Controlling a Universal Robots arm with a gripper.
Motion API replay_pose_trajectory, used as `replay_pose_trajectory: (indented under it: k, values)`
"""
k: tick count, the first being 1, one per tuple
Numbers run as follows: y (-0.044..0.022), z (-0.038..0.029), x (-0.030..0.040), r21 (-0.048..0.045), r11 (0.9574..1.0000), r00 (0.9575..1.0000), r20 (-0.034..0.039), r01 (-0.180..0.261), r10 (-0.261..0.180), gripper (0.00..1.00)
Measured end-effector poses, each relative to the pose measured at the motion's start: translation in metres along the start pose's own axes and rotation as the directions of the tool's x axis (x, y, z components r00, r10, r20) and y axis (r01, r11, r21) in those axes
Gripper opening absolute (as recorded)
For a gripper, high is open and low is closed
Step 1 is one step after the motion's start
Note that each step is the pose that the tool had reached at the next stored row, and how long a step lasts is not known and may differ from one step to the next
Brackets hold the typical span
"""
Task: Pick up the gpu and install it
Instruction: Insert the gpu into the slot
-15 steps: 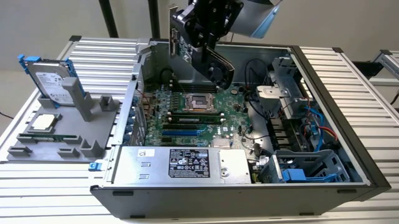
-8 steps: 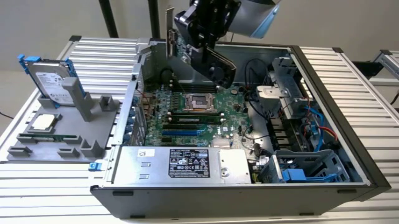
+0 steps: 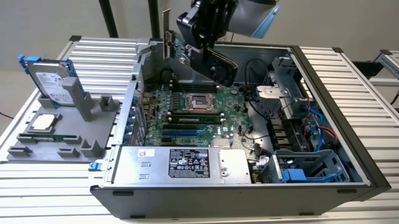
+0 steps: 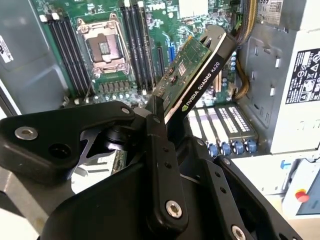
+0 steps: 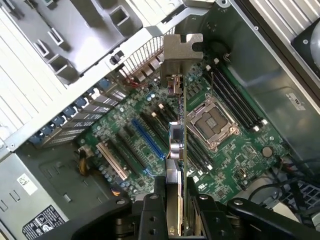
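Note:
My gripper (image 3: 209,50) is shut on the gpu (image 3: 187,49), a green card with a black cooler block (image 3: 219,69) and a silver bracket (image 3: 167,30). It holds the card tilted in the air above the open computer case, over the far part of the motherboard (image 3: 187,116). In the first wrist view the gpu (image 5: 179,142) is edge-on, bracket (image 5: 181,50) farthest from the gripper (image 5: 175,200), above the blue and black expansion slots (image 5: 147,140). In the second wrist view the fingers (image 4: 159,135) clamp the card's (image 4: 192,75) near end.
The case's walls (image 3: 324,79) surround the board. A CPU socket (image 3: 198,100), cables (image 3: 311,130), a drive cage (image 3: 305,168) and the power supply (image 3: 181,163) lie inside. On the exterior view's left a grey fixture (image 3: 87,140) holds a hard drive (image 3: 53,81) and a memory stick (image 3: 46,137).

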State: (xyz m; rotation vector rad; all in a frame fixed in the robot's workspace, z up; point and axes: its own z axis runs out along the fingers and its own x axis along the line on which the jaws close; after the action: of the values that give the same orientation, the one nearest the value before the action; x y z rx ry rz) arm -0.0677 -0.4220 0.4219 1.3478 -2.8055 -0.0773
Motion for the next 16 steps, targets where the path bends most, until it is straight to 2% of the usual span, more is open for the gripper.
replay_pose_trajectory:
  k: [4,8,13,16]
  values:
    - [0.0,0.0,0.0,0.0001,0.9989,0.9989,-0.0026,0.047,-0.047,0.0]
    - [0.0,0.0,0.0,0.0001,0.9955,0.9955,-0.0053,0.094,-0.094,0.0]
    - [0.0,0.0,0.0,-0.0001,0.988,0.988,-0.0088,0.154,-0.154,0.0]
    - [0.0,0.0,0.0,-0.0004,0.9816,0.9815,-0.0109,0.191,-0.191,0.0]
